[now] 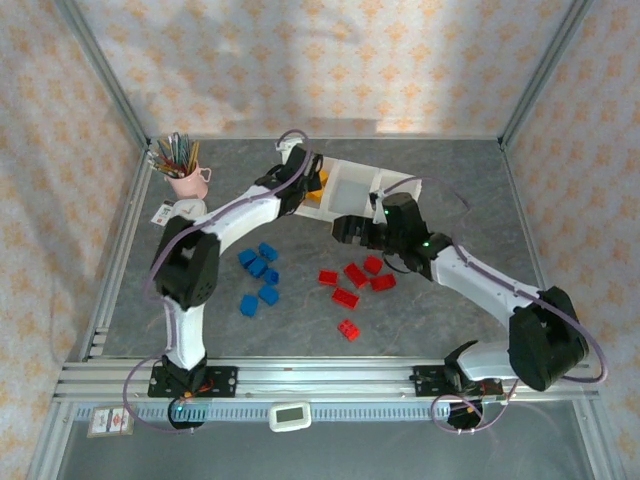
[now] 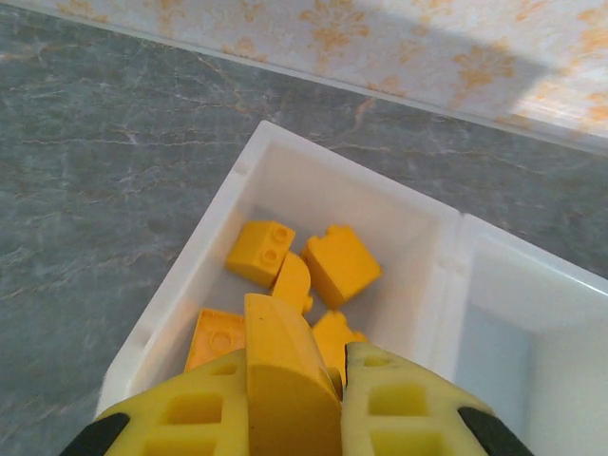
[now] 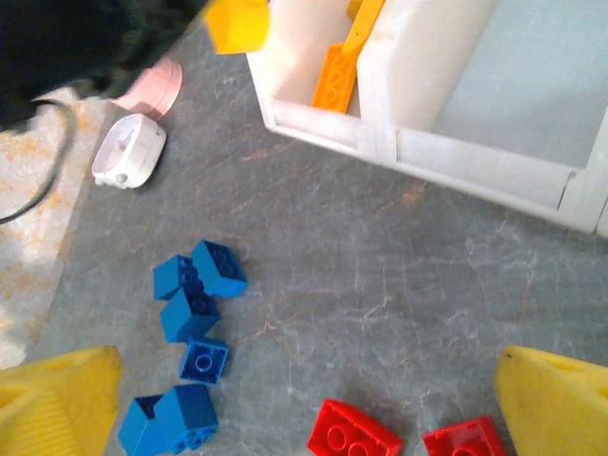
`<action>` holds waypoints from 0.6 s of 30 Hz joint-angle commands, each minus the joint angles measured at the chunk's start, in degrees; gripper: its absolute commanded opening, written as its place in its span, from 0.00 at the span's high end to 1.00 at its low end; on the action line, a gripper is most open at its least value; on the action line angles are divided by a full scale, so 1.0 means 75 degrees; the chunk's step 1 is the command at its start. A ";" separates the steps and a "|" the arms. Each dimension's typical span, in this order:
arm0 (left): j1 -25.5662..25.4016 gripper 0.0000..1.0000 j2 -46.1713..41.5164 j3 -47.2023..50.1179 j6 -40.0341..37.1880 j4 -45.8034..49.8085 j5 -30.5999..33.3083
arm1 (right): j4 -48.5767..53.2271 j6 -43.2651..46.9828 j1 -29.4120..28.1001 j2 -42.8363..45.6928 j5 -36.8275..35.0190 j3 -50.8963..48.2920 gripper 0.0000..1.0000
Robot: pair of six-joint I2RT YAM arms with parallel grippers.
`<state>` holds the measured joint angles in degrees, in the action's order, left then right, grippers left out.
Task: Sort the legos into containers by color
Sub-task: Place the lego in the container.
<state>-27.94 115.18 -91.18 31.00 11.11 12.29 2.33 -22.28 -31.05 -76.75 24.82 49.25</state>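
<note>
Left wrist: left gripper (image 2: 299,380) clamped on curved yellow lego (image 2: 280,332), poised over end container (image 2: 323,185) holding other yellows. Placing step; next move is release. Meanwhile right gripper (image 3: 304,380) gapes wide above red legos (image 3: 351,435).

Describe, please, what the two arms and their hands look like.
Both the left arm and right arm have white links, black joints and pale lilac cables. The left hand and right hand have chunky yellow fingers; the left's show rectangular cut-outs.
</note>
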 commanded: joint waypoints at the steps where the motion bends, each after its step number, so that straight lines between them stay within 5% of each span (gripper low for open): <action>1: 0.0159 0.82 0.0650 -0.0829 -0.0041 0.0459 0.0088 | -0.0069 0.0336 0.0038 -0.0191 -0.0388 0.0429 0.00; 7: 0.0168 0.53 0.0910 -0.1522 -0.0138 0.1029 0.0390 | 0.0342 0.0685 0.0038 -0.0306 -0.0525 0.0714 0.00; 10: 0.0164 0.50 0.0413 -0.1044 -0.0022 0.0891 0.0240 | 0.0713 0.0895 0.0027 -0.0372 -0.0685 0.0835 0.00; 18: -0.0084 0.38 -0.2695 0.2547 0.0649 -0.0155 -0.1124 | 0.2020 0.1324 -0.0544 -0.0528 -0.1216 0.1333 0.00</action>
<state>-27.24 103.11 -79.57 33.06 13.23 7.92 11.88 -14.81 -33.06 -79.75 19.35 56.05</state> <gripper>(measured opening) 0.608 0.996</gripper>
